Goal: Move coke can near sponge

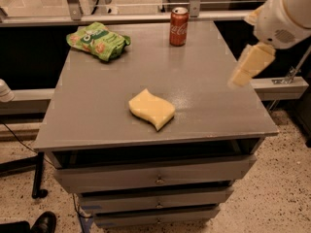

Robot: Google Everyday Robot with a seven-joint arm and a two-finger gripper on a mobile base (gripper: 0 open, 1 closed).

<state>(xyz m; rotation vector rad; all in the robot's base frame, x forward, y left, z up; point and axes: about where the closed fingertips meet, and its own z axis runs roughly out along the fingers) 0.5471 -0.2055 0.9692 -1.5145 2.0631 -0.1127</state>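
The red coke can (179, 26) stands upright at the far edge of the grey table top (92, 115), right of centre. The pale yellow wavy sponge (151, 108) lies flat near the middle of the table, toward the front. My gripper (250, 64) hangs from the white arm at the right, above the table's right edge. It is well to the right of the sponge and to the right and in front of the can, touching neither.
A crinkled green snack bag (98, 41) lies at the table's far left. Drawers (158, 178) sit under the top. A metal rail (121, 17) runs behind the table. A black shoe (43, 222) is on the floor at bottom left.
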